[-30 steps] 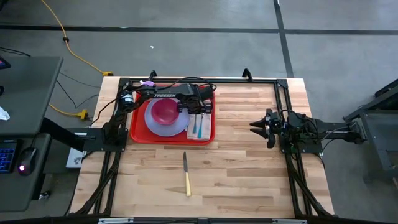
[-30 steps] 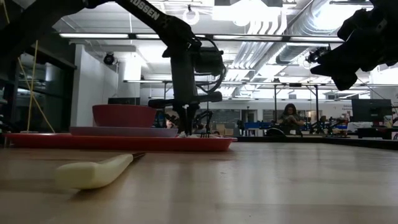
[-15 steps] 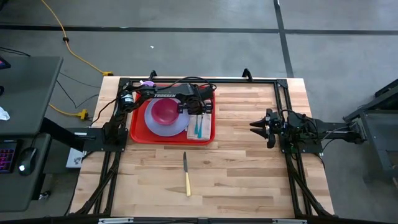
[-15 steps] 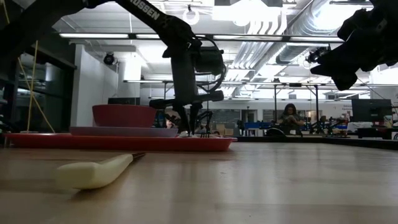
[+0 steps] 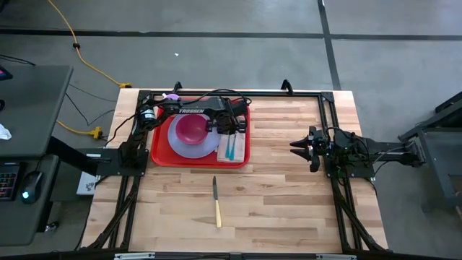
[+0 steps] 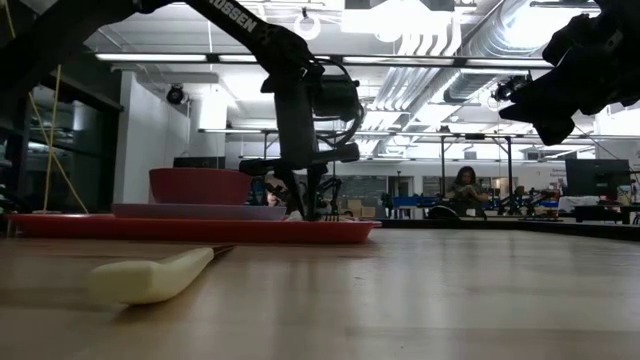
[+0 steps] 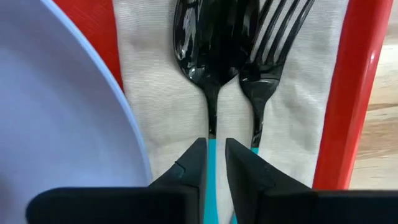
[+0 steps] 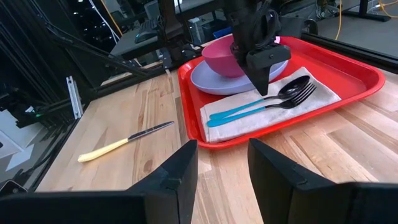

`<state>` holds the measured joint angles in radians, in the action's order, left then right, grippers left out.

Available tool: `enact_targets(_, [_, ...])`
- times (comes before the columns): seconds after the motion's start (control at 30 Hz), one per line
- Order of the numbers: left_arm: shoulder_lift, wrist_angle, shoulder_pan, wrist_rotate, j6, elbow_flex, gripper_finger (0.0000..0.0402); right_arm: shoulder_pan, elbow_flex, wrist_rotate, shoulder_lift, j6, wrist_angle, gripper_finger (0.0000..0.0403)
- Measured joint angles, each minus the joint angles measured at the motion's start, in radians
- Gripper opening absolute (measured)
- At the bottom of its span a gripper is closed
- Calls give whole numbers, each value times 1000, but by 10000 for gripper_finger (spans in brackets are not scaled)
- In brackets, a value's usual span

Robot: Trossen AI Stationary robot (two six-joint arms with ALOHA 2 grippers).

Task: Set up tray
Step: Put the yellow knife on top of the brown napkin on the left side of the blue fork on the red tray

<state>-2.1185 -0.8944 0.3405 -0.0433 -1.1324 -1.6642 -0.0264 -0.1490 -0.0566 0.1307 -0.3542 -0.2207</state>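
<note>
The tray (image 5: 159, 154) sits at the table's (image 5: 289, 202) 11 o'clock area, carrying a lavender plate (image 5: 180, 146) with a red bowl (image 5: 192, 128) and a napkin (image 5: 232, 155) bearing spoon (image 7: 205, 37) and fork (image 7: 273, 37). The left gripper (image 7: 215, 163) is over the spoon handle, jaws slightly apart with the handle between them. The right gripper (image 5: 294, 146) waits at 3 o'clock, jaws apart, empty. A knife (image 5: 216, 204) lies at 6 o'clock.

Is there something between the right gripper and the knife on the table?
Nothing visible. The knife lies alone on bare wood, apart from the tray, and the right gripper has open table before it.
</note>
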Motion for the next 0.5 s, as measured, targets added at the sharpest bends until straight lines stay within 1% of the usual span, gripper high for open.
enact_targets(0.27, [0, 1, 0, -13, 1, 0, 114, 0, 0, 1, 0, 4, 0, 119])
enact_targets(0.5, [0, 2, 0, -19, 2, 0, 118, 0, 0, 5, 0, 4, 0, 118])
